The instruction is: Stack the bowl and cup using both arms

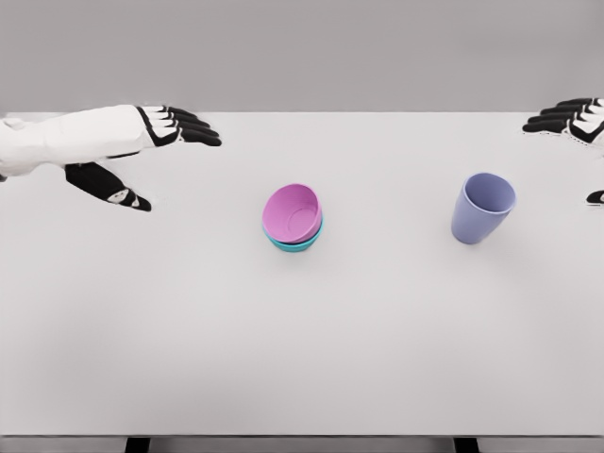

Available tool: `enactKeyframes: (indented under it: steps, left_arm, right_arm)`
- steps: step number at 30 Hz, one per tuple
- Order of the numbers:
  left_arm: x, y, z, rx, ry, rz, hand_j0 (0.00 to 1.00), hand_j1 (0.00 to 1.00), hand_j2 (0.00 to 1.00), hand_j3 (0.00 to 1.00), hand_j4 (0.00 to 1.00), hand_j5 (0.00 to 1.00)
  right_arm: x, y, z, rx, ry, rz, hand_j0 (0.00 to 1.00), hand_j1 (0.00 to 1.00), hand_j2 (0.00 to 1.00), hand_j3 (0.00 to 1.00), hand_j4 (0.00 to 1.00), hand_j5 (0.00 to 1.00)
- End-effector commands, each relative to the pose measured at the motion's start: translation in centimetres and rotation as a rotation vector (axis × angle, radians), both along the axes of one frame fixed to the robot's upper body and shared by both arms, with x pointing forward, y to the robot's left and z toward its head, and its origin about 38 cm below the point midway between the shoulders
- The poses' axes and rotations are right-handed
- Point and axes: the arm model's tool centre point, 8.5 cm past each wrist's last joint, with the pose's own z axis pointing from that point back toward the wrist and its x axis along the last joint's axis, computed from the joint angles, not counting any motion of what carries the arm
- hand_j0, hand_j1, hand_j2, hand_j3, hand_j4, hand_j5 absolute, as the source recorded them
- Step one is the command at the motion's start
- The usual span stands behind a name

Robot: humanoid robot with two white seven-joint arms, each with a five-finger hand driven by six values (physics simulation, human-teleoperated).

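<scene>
No readable text, labels, brands, nos. or signs anywhere in head view. Pink bowl (293,211), teal bowl (294,243) under it and lavender cup (482,208) all plain, unmarked. White table (302,349) bare of print. Hands' surfaces carry no lettering either.

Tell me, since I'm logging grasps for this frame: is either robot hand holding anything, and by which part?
Nothing is held. The left robot hand and right robot hand are open, away from the pink bowl and purple cup.
</scene>
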Motion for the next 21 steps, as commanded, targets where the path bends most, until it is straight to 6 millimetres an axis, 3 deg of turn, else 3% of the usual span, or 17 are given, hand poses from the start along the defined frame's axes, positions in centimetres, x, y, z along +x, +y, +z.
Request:
enactKeyframes:
  steps: [1,3,4,7,11,18,21]
  left_arm:
    - [0.4,3.8,1.2,-0.069,0.046,0.087,1.0,1.0,1.0,1.0,1.0,1.0]
    - [0.4,7.2,-1.7,-0.153,0.172,0.181,1.0,1.0,1.0,1.0,1.0,1.0]
    - [0.5,7.9,-2.3,-0.179,0.2,0.204,1.0,1.0,1.0,1.0,1.0,1.0]
    - [0.4,11.3,-4.8,-0.255,0.293,0.309,1.0,1.0,1.0,1.0,1.0,1.0]
    - [-1.3,11.8,-8.6,-0.374,0.429,0.335,1.0,1.0,1.0,1.0,1.0,1.0]
    - [-1.5,11.9,-9.0,-0.386,0.434,0.341,1.0,1.0,1.0,1.0,1.0,1.0]
    - [-1.5,11.8,-9.2,-0.384,0.437,0.341,1.0,1.0,1.0,1.0,1.0,1.0]
  right_arm:
    - [-0.2,-0.4,0.0,-0.079,0.038,-0.002,1.0,1.0,1.0,1.0,1.0,1.0]
    - [0.4,0.4,0.3,-0.125,0.048,0.024,1.0,1.0,1.0,1.0,1.0,1.0]
    - [0.6,0.6,-0.1,-0.146,0.054,0.028,1.0,1.0,1.0,1.0,1.0,1.0]
    - [4.9,2.7,-3.9,-0.18,0.12,0.042,1.0,1.0,1.0,1.0,1.0,1.0]
    - [5.5,3.3,-4.1,-0.192,0.125,0.055,1.0,1.0,1.0,1.0,1.0,1.0]
    - [6.1,5.2,-6.3,-0.214,0.152,0.093,1.0,1.0,1.0,1.0,1.0,1.0]
    - [6.7,4.8,-6.8,-0.21,0.165,0.072,1.0,1.0,1.0,1.0,1.0,1.0]
